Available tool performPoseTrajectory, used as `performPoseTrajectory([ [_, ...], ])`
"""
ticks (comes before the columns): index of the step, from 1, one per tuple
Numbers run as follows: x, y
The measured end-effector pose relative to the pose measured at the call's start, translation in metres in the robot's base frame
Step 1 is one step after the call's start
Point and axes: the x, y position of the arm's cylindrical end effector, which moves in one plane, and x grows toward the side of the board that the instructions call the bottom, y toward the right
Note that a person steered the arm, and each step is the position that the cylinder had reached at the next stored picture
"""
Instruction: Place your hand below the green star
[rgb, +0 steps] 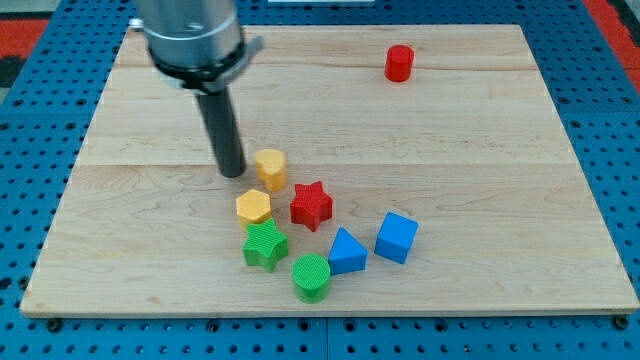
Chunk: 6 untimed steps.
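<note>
Your tip (232, 172) sits on the surface (480, 150) left of centre, just left of the yellow block (271, 168). There's no claw on this rod, so no open or closed state to report. The green star (265, 245) lies lower in the frame, touching the yellow hexagon (254, 207) above it, with the green cylinder (311, 276) at its lower right. That crowds the star's top and right, so you'd likely swing down its free left side to get beneath it.
</note>
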Motion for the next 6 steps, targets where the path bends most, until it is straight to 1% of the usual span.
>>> performPoseTrajectory([
  [1,0.045,-0.054],
  [2,0.162,-0.083],
  [3,0.162,-0.083],
  [5,0.162,-0.064],
  [6,0.162,-0.032],
])
